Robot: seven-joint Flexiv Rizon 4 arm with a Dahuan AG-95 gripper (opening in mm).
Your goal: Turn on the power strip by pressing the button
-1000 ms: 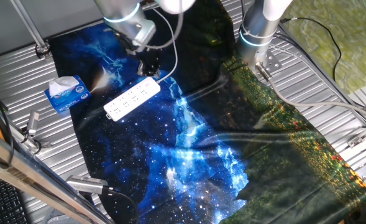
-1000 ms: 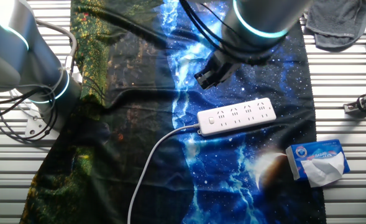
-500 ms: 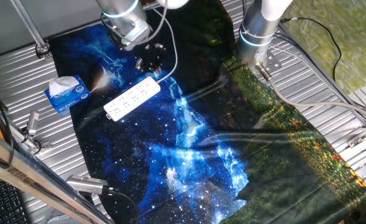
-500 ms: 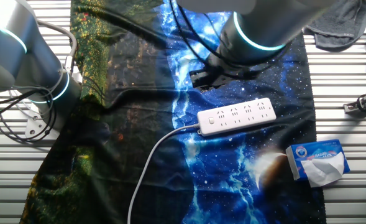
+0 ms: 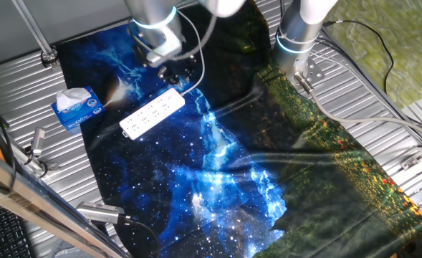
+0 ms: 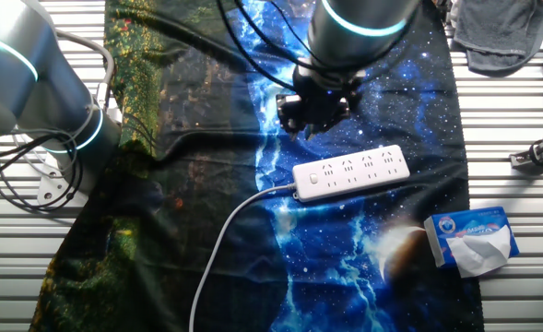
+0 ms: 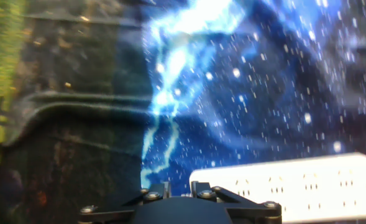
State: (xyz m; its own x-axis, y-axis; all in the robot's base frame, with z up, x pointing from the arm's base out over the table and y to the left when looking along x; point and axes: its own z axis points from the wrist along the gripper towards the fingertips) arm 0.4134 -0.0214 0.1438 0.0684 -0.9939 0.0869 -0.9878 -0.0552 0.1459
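Observation:
The white power strip (image 5: 153,113) lies on the blue galaxy cloth (image 5: 218,179), with its white cord (image 6: 218,247) at one end. In the other fixed view the strip (image 6: 351,172) shows a small button (image 6: 314,179) near the cord end. My gripper (image 6: 310,112) hangs just beyond that cord end and is apart from the strip; in one fixed view it (image 5: 173,72) is above the strip's cord end. In the hand view the strip (image 7: 282,186) fills the lower right, and my gripper (image 7: 179,188) shows a narrow gap between its fingers and holds nothing.
A blue-and-white tissue box (image 5: 76,107) stands past the strip's other end and also shows in the other fixed view (image 6: 472,238). A second arm's base (image 5: 296,36) stands at the cloth's dark side. A grey rag (image 6: 501,32) and metal tools (image 6: 540,152) lie on the slatted table.
My arm and wrist have swung round above the strip's cord end. The gripper stays at about the same spot and the strip has not moved.

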